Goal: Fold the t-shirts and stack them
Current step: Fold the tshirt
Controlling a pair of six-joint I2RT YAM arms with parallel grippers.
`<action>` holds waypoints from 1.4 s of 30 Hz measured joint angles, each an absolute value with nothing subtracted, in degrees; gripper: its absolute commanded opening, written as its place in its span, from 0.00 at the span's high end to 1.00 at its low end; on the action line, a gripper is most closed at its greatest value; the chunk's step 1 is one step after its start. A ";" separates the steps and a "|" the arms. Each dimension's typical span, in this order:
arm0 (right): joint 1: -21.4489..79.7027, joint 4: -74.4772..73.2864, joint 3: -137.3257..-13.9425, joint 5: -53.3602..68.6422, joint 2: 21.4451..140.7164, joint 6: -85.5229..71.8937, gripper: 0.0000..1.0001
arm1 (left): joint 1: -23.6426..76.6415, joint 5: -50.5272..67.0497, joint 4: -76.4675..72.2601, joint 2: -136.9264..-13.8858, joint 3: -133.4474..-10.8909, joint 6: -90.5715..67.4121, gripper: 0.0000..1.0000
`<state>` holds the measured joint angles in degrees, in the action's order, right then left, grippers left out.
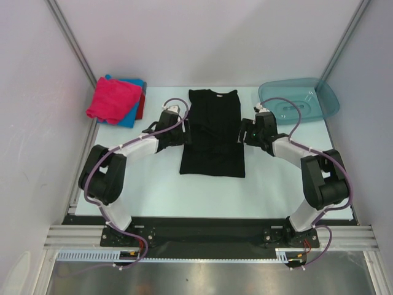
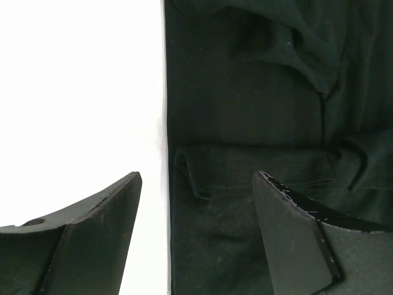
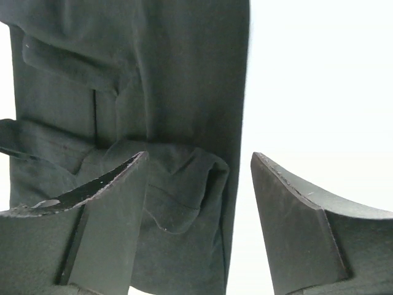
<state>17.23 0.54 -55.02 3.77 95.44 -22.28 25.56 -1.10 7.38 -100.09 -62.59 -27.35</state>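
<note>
Top external view: black shirt (image 1: 212,132) lies flat at centre of the table (image 1: 153,184), a tall narrow rectangle, collar toward the top of the frame. Left gripper (image 1: 184,129) sits at the shirt's left edge, about mid-height. Right gripper (image 1: 242,132) sits at its right edge, opposite. Both arms reach in from the bottom corners.

Upper left of frame: small pile of folded shirts, well apart from the black one. Pink shirt (image 1: 110,98) is on top, blue shirt (image 1: 130,114) under it, and red shirt (image 1: 142,104) shows as a sliver at the pile's right edge. Upper right: teal basin (image 1: 328,101), partly off the table's far corner.

Left wrist view: fingers spread wide, nothing between them. Left finger (image 2: 98,227) is over bare table, the other over black cloth, so the gap straddles the shirt's straight edge. A folded-in flap crosses mid-frame; creases at upper right.

Right wrist view: fingers wide apart as well, gripping nothing. One finger (image 3: 104,221) is over the cloth, the other over table at frame right. A rumpled fold of cloth lies just beside the left finger's tip. Cannot tell whether the tips touch the cloth.
</note>
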 measured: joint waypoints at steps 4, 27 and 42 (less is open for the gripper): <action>16.67 0.21 -55.09 4.73 92.99 -22.39 0.28 | 25.56 -1.28 7.31 -96.99 -62.00 -27.35 0.21; 27.55 -7.55 -55.61 8.25 89.80 -27.24 0.73 | 27.57 10.20 10.04 -96.92 -59.42 -28.47 0.35; 31.38 -9.50 -55.75 6.48 96.07 -28.77 0.72 | 31.00 9.93 12.78 -106.13 -65.39 -28.32 0.34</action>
<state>31.38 -9.50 -55.75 6.48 96.07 -28.77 31.00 9.93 12.78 -106.13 -65.39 -28.32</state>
